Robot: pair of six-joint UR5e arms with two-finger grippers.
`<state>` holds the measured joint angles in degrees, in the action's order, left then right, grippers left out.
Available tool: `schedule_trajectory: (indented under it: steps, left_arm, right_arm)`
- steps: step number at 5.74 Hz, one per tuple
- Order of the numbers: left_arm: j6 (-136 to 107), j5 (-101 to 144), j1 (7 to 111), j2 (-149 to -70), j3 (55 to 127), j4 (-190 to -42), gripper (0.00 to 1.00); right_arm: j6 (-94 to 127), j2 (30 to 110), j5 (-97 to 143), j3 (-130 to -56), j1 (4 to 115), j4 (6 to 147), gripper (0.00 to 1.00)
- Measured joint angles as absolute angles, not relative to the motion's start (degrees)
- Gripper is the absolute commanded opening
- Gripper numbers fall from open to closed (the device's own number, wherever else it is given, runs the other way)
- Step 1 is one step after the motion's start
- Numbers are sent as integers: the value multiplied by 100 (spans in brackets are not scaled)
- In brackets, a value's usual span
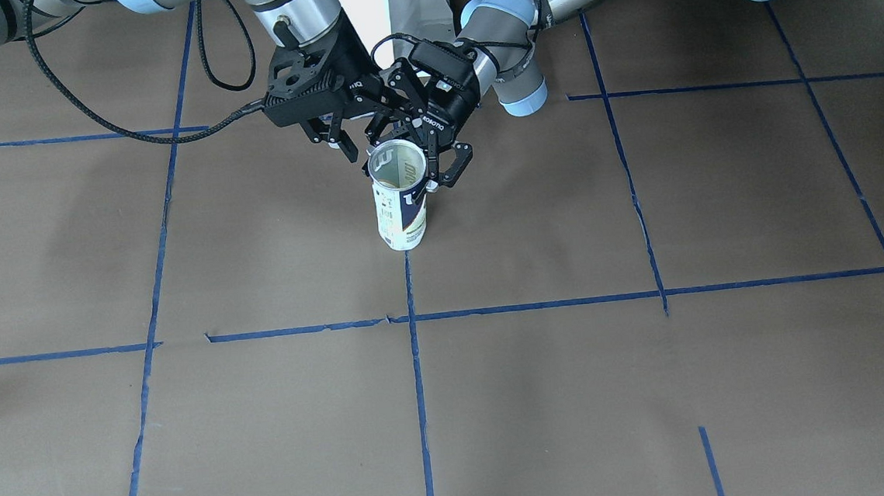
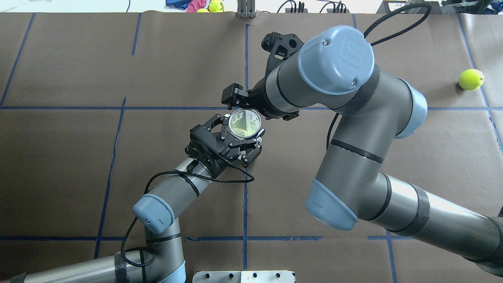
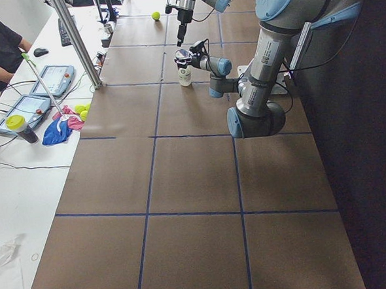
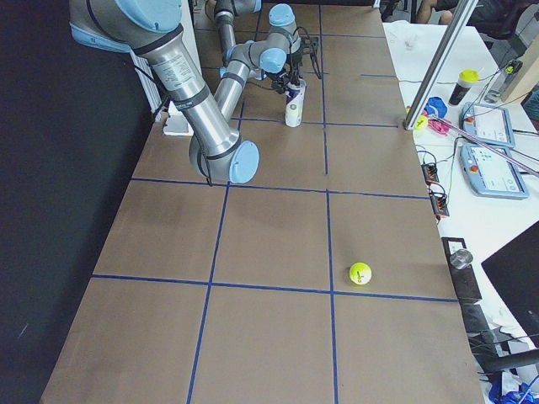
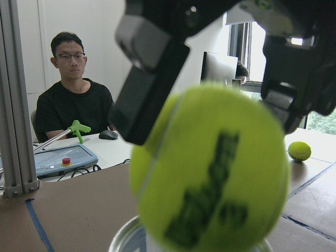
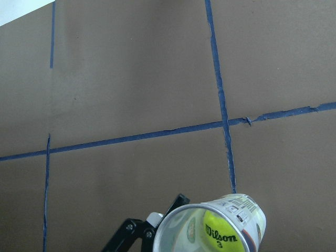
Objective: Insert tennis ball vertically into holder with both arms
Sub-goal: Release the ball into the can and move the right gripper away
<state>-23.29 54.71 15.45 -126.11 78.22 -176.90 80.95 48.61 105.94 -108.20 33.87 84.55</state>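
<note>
The holder [image 1: 401, 221], a clear can with a white and navy label, stands upright on the brown table. My left gripper [image 1: 422, 164] is around its upper part, fingers on either side of the rim [image 2: 235, 114]. The tennis ball [image 5: 210, 173] sits right at the can's mouth in the left wrist view. From the right wrist view the tennis ball [image 6: 220, 233] shows inside the open top. My right gripper [image 1: 333, 143] hangs just above and beside the rim, its fingers [image 5: 152, 79] spread apart with nothing between them.
A second tennis ball [image 2: 471, 79] lies far off on the table's right side. A person [image 5: 73, 100] sits at a white side table [image 3: 24, 168] with tablets and more balls. Blue tape lines [image 1: 418, 374] cross the brown surface.
</note>
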Motion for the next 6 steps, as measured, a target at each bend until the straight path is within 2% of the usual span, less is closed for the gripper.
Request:
schedule_trajectory:
  steps: [2,5,6]
  left_arm:
    - [-2329,5471,1540,-12608,7822,-17695,84]
    - [-2332,5475,1539,-12609,7830,-17701,85]
    - [-2336,5473,1538,-12606,7831,-17701,85]
  right_arm:
    - [7778,5123,10696,-10830,3636,8460,99]
    - [5912,6472,10893,-10797,4815,8401,99]
    - [5022,6880,10866,-10543,5224,8307,99]
